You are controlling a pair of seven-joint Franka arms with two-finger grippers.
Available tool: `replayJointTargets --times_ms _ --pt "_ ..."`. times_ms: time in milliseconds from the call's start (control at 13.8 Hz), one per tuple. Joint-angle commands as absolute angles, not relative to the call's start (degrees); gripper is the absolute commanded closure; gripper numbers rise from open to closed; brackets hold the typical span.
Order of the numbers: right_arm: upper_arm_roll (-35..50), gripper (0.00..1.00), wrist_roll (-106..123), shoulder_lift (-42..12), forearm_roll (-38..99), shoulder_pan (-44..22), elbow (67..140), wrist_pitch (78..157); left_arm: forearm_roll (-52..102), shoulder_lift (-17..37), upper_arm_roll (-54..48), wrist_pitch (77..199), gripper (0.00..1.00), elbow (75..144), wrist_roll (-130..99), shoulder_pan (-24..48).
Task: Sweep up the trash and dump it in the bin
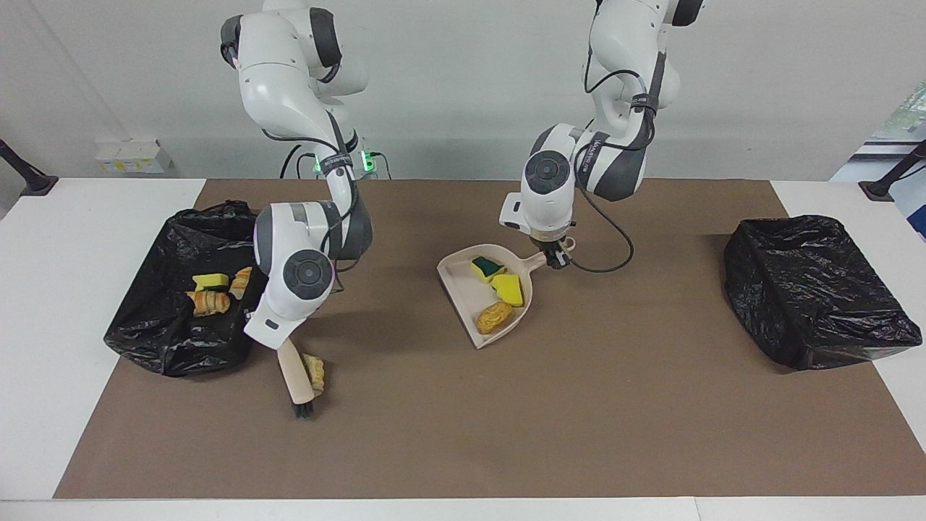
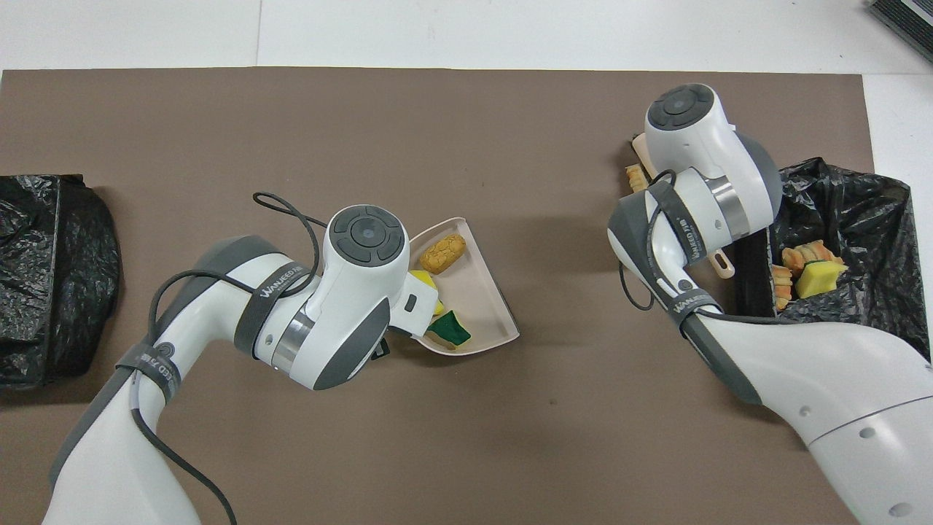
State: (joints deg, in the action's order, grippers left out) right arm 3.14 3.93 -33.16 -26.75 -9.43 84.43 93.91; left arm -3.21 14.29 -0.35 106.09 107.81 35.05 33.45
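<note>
right gripper [image 1: 278, 346] clamps smooth beige wooden brush [image 1: 296, 382] beside crumbly tan bread lump [image 1: 315, 372] | left gripper [image 1: 555, 260] clamps beige plastic dustpan [image 1: 459, 288] holding spongy yellow chunks [image 1: 508, 289]

A brown mat [image 1: 506, 434] covered most of the white surface [image 1: 43, 347]. A second black-lined container [image 1: 814, 289] sat at the left arm's end of the surface, crumpled and glossy, partly on the mat's edge. A small white box [image 1: 134, 155] stood by the wall, and black clamp stands [image 1: 25, 174] rose at the surface's corners nearest the robots.
</note>
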Motion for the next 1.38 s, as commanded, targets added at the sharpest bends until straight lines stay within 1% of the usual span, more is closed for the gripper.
replayJointTargets --times_ms 0,291,581,799,1017,1163,1308 --pt "3.8 1.00 1.5 -31.7 -25.9 -13.3 85.4 90.5 -3.7 14.2 0.4 105.8 1.00 107.8 33.7 34.3" --pt "4.4 1.00 1.8 -28.4 -17.9 -17.9 90.8 90.5 -3.9 14.0 0.4 105.7 1.00 108.4 33.2 34.3" --pt "9.7 1.00 8.7 -25.4 -14.5 -18.4 94.5 89.6 -4.7 13.7 0.4 106.3 1.00 109.1 33.1 34.4" --pt "11.0 1.00 9.3 -24.1 0.8 -18.3 95.2 90.4 -4.8 13.3 0.4 106.4 1.00 109.9 33.2 34.4" --pt "11.0 1.00 11.3 -19.0 12.1 -15.9 97.6 89.9 -4.8 13.3 0.3 106.9 1.00 110.0 33.3 34.2" --pt "11.0 1.00 14.1 -15.3 13.8 -13.1 101.1 89.7 -4.8 13.4 0.3 107.4 1.00 110.0 33.7 33.8" --pt "10.6 1.00 13.4 -14.1 13.6 -12.3 101.1 86.5 -4.8 11.4 0.3 108.3 1.00 111.8 35.2 32.8"
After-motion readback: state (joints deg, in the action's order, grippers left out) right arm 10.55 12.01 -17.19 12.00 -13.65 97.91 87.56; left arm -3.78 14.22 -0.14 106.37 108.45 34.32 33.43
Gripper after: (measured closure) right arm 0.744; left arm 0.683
